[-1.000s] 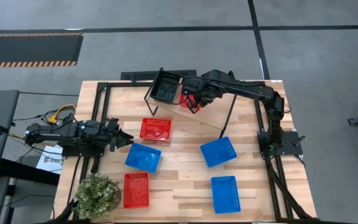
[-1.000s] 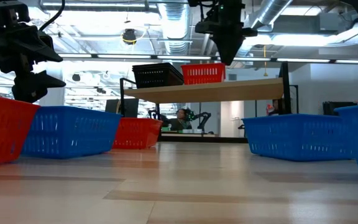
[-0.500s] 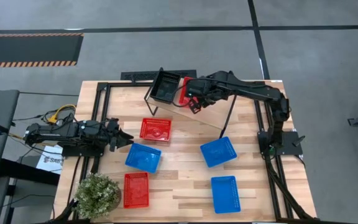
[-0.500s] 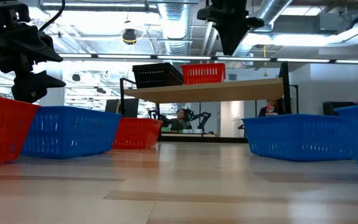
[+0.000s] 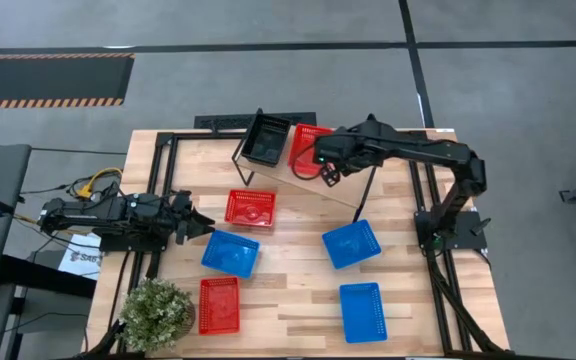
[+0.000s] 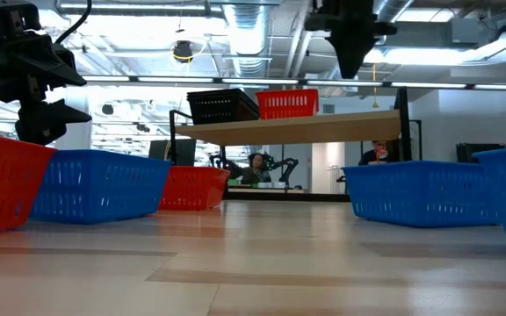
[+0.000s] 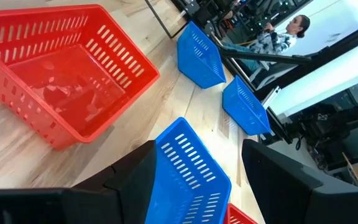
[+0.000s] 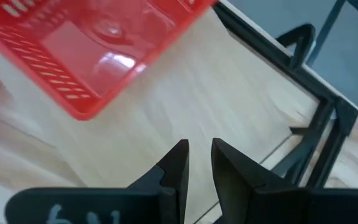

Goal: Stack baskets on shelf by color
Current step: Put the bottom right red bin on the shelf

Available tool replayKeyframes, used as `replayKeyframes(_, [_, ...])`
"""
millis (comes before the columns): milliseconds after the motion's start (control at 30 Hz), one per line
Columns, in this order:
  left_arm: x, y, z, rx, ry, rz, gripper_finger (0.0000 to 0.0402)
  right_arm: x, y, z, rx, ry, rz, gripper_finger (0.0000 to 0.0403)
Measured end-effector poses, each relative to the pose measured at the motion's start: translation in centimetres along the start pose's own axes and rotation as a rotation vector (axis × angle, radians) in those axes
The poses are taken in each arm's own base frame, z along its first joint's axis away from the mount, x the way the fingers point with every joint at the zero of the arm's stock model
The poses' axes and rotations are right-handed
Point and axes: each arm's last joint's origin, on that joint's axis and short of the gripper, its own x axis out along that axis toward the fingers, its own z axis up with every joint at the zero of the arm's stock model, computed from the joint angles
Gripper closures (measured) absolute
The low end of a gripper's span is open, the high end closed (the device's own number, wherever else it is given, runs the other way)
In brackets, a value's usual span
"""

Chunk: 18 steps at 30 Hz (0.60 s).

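Observation:
The shelf stands at the table's far side. On its board rest a black basket and, right beside it, a red basket, both on their bases. My right gripper hovers over the bare board just right of the red basket, fingers narrowly open and holding nothing. Two red baskets and three blue baskets sit on the tabletop. My left gripper is open low at the left, its fingers higher than the rim of the nearby blue basket.
A potted plant stands at the table's near left corner. The shelf's thin black legs reach down to the tabletop. The board's right part is bare. A person shows in the room beyond the table.
My right gripper has drawn back from over the red basket on the shelf, moving toward the table's right edge and rising a little. The red basket stays on the board beside the black one, now mostly uncovered in the high view.

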Motion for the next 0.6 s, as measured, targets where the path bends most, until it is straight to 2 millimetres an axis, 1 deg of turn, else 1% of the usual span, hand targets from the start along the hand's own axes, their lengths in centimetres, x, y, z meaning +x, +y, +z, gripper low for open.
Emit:
replayKeyframes(100, [0.0,0.0,0.0,0.000,0.000,0.000,0.0177,0.9,0.2,-0.4,0.009,0.018,-0.016,0.0312])
replayKeyframes(267, [0.0,0.0,0.0,0.000,0.000,0.000,0.0177,2.8,1.5,-0.5,-0.009,0.027,-0.001,0.0312])
replayKeyframes(400, [0.0,0.0,0.0,0.001,0.001,0.000,0.0177,3.2,2.2,-0.1,0.001,-0.002,0.038,0.0312])
replayKeyframes(600, [0.0,0.0,0.0,0.009,0.003,0.005,0.0177,3.2,2.7,0.4,-0.009,-0.033,0.101,0.0312])
